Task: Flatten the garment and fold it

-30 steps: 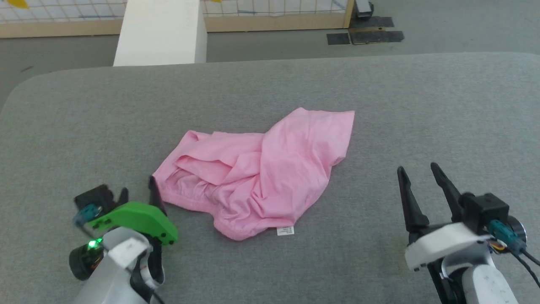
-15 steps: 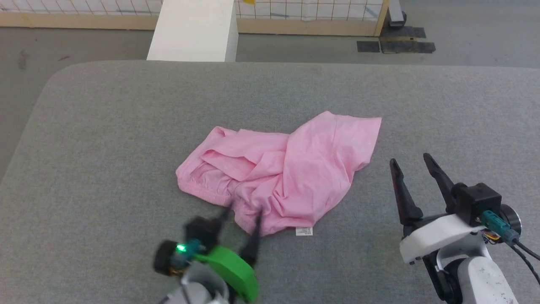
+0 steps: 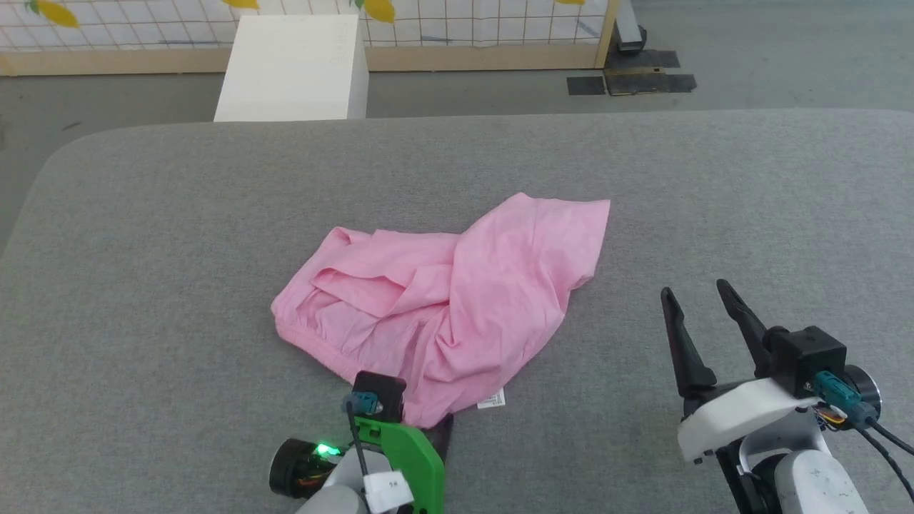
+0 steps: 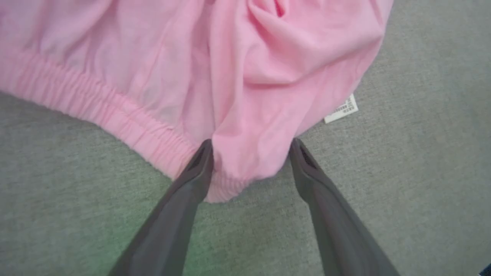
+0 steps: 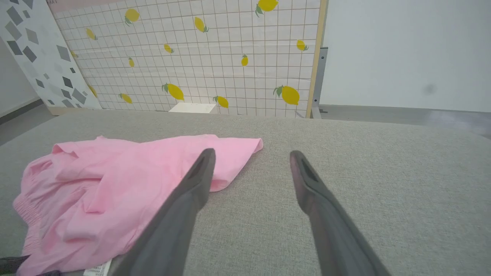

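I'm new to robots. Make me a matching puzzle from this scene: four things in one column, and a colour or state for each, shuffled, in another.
1. garment
2. label
3. left end effector
4. right end effector

A. open, apart from the garment
B. pink, crumpled
C. open, astride the garment's near edge
D. white, poking out at the garment's near edge

Pairs: 1-B, 2-D, 3-C, 4-A

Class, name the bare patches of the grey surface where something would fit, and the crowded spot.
Bare: left of the garment, behind it to the far edge, and between it and the right gripper. Crowded: its near edge, where the left gripper straddles the waistband beside the label.
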`<state>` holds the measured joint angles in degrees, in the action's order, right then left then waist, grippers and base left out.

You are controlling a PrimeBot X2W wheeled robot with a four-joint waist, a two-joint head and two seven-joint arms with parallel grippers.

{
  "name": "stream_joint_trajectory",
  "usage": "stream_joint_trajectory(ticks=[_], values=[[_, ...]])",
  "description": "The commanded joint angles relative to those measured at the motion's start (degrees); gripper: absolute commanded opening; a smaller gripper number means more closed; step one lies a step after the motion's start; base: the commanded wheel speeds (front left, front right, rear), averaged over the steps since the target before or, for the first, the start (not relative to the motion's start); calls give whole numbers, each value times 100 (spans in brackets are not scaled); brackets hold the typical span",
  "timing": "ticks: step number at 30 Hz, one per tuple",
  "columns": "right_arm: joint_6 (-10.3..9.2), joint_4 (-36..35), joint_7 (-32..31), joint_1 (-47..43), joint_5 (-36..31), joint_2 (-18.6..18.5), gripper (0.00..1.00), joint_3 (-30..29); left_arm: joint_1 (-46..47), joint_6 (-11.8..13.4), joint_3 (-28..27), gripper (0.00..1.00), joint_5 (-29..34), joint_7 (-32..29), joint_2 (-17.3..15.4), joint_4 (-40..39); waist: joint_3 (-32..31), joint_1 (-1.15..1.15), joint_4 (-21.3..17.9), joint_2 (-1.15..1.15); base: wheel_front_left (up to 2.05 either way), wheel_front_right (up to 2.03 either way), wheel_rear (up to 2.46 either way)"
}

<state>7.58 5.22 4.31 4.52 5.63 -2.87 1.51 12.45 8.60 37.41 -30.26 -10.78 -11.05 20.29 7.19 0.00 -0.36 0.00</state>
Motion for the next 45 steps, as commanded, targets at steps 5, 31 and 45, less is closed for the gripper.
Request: stream_joint_trajectory(ticks=[5,31,45], values=[[-9,6,23,4,98,0,100,-8,104,-206,305,0,88,-542,-204,-57,63,0,-43,0,0,0,0],[-9,77,-160,406,-93,0,100,40,-447,796,-1797,100,-806,689,-792,-1124,242,0,336,0,0,0,0],[-9,1749,-1163,1968,-125,-259,100,867,-464,140,-2850,100,-31,2574,25,-1363,688,0,1008,0,0,0,0]])
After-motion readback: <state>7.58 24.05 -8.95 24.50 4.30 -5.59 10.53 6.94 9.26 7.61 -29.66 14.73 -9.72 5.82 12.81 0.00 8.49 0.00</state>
